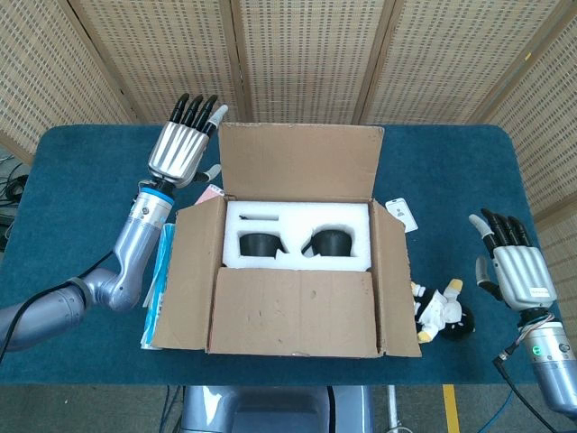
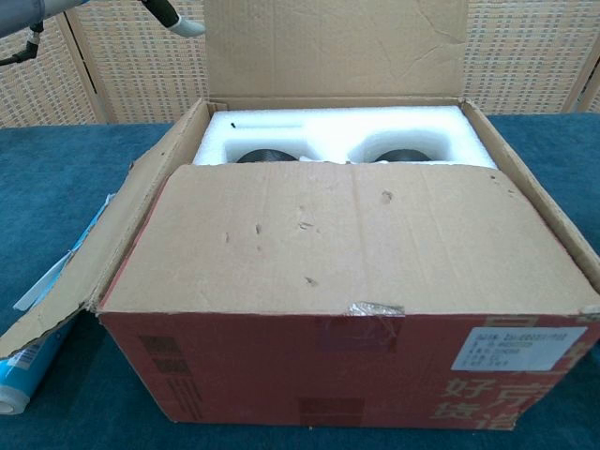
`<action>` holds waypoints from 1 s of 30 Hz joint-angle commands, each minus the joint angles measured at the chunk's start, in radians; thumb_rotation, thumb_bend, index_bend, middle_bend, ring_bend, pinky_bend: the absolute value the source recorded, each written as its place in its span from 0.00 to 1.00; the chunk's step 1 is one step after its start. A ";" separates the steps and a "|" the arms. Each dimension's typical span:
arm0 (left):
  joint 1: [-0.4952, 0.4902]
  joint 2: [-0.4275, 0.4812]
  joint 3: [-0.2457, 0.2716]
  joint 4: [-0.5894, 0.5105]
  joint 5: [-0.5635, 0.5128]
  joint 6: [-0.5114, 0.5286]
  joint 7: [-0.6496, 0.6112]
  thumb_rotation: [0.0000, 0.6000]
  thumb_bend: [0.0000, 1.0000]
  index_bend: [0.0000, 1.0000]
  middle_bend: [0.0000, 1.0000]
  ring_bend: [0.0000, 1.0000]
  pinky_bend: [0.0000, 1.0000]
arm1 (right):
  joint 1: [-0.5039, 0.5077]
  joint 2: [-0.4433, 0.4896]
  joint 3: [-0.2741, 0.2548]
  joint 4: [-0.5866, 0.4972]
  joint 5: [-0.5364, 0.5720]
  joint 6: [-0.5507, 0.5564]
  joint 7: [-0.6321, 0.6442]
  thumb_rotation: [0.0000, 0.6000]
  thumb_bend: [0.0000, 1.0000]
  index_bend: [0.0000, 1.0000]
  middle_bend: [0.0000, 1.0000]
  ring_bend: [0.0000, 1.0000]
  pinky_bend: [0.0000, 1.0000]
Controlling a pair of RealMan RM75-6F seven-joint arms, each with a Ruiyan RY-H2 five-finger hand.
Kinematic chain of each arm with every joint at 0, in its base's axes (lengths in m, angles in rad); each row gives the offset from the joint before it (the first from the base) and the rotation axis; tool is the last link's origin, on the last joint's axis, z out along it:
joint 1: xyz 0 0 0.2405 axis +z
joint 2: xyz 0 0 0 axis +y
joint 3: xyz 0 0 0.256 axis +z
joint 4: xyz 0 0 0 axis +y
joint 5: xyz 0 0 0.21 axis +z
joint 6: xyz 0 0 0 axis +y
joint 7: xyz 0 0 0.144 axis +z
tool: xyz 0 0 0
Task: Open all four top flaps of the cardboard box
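The cardboard box stands at mid table. Its far flap stands raised and leans away. The left flap and right flap splay outward. The near flap still lies folded over the front half. White foam with two dark round parts shows inside. My left hand is open, fingers straight, just left of the far flap's corner; one fingertip shows in the chest view. Holding nothing, my right hand stays open at the table's right edge.
A blue-and-white package lies under the left flap. A small white card sits right of the box, and a black-and-white toy figure lies by the right flap. A woven screen stands behind the table.
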 commanded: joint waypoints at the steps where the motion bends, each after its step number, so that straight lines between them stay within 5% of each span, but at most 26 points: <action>1: -0.011 -0.017 -0.006 0.029 -0.031 -0.009 0.016 0.71 0.26 0.00 0.00 0.00 0.00 | -0.001 0.002 0.000 -0.001 0.002 0.000 -0.001 1.00 0.71 0.06 0.03 0.00 0.00; 10: 0.054 0.095 -0.010 -0.147 -0.001 -0.056 -0.164 0.71 0.24 0.00 0.00 0.00 0.00 | 0.003 0.000 0.001 -0.002 0.000 -0.005 -0.002 1.00 0.71 0.06 0.03 0.00 0.00; 23: 0.136 0.296 0.002 -0.430 -0.007 -0.238 -0.437 0.34 0.16 0.26 0.00 0.00 0.00 | 0.000 -0.003 -0.002 -0.017 -0.007 0.004 -0.014 1.00 0.72 0.06 0.03 0.00 0.00; 30: 0.144 0.337 0.030 -0.500 0.018 -0.281 -0.481 0.30 0.15 0.35 0.00 0.00 0.00 | -0.005 0.000 -0.004 -0.024 -0.009 0.010 -0.016 1.00 0.72 0.06 0.03 0.00 0.00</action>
